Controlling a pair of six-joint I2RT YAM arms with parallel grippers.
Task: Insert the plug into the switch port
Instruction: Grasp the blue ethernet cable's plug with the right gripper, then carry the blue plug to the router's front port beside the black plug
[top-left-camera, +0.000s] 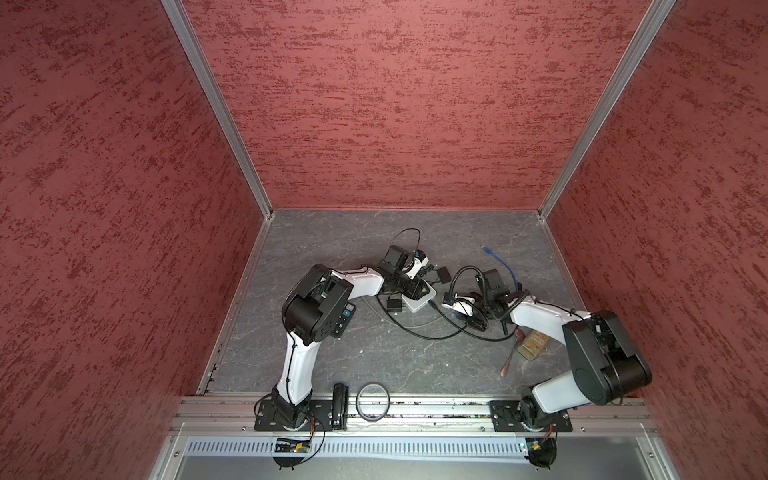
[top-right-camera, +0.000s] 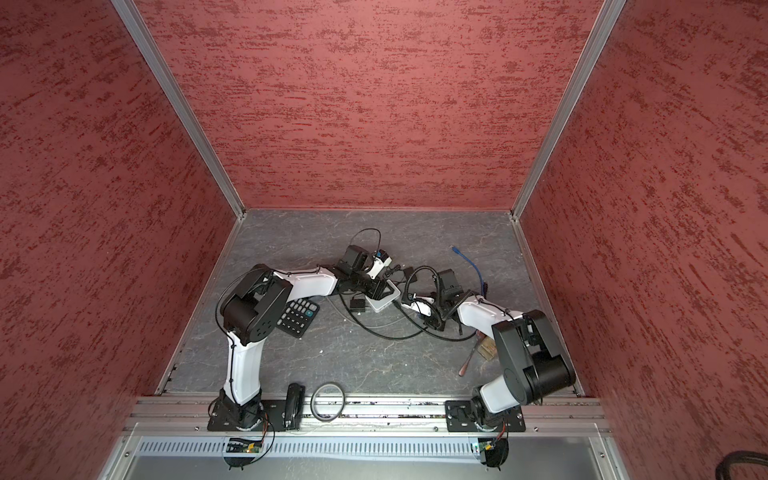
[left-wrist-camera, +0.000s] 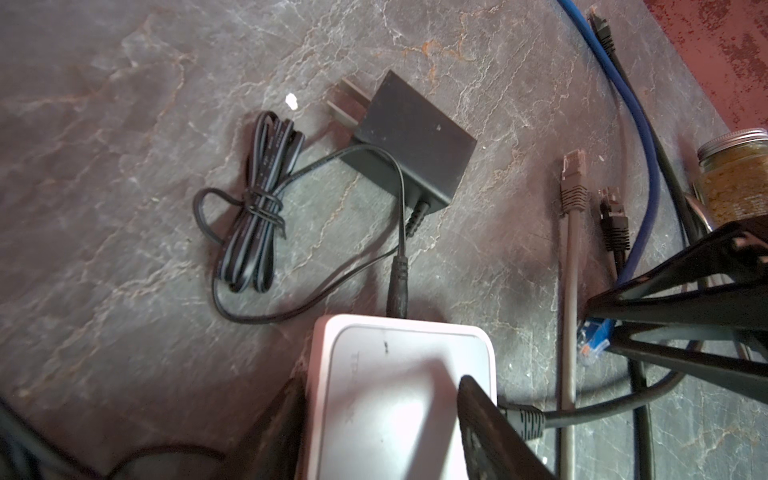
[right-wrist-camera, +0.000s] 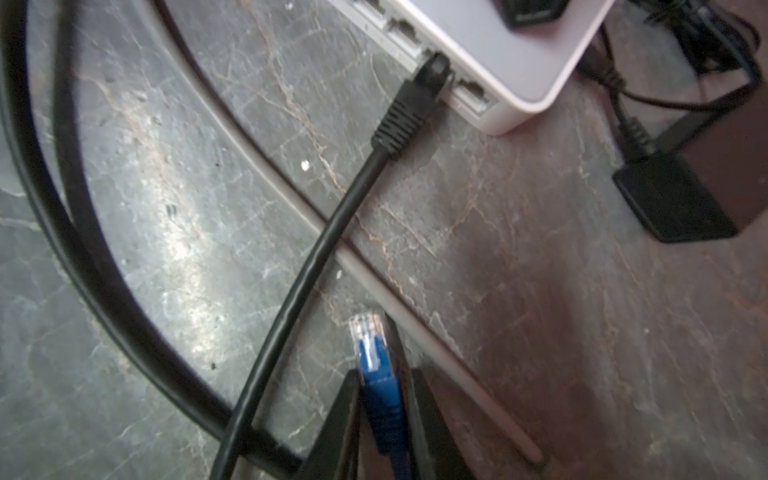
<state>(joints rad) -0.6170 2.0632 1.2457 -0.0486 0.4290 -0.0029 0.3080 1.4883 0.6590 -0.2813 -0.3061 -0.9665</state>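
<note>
A grey ring and a small black device (top-left-camera: 339, 405) lie by the rail (top-left-camera: 436, 409) at the lower edge in both top views. Higher, near the centre, the right gripper (right-wrist-camera: 384, 374) is closing on the blue plug (right-wrist-camera: 376, 361), around its boot, to the lower right of the white switch (top-left-camera: 420, 300) and apart from it. A black cable (right-wrist-camera: 405, 112) already sits in one socket; the port (right-wrist-camera: 469, 89) beside it is free. The left gripper (left-wrist-camera: 378, 390) stands astride the switch; whether it squeezes, I cannot tell.
</note>
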